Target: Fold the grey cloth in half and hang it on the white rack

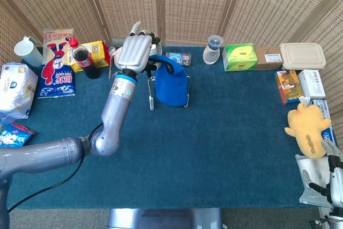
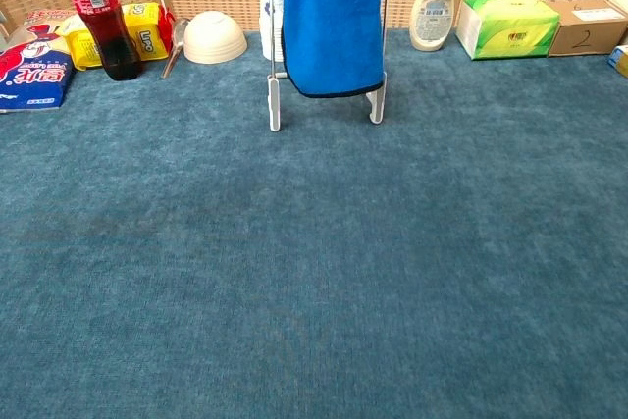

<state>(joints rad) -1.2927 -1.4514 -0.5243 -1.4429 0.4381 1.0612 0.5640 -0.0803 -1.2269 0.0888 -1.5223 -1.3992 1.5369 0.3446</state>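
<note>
Few markings can be read. In the chest view the yellow packet (image 2: 145, 28) behind the cola bottle (image 2: 96, 13) carries the letters "Lipo" on its side. The brown cardboard box (image 2: 587, 26) at the far right of the desk bears a handwritten "2" on its front face. The red label on the cola bottle has white print too small to make out. The red-and-blue snack bag (image 1: 58, 63) in the head view shows large characters that stay unreadable.
</note>
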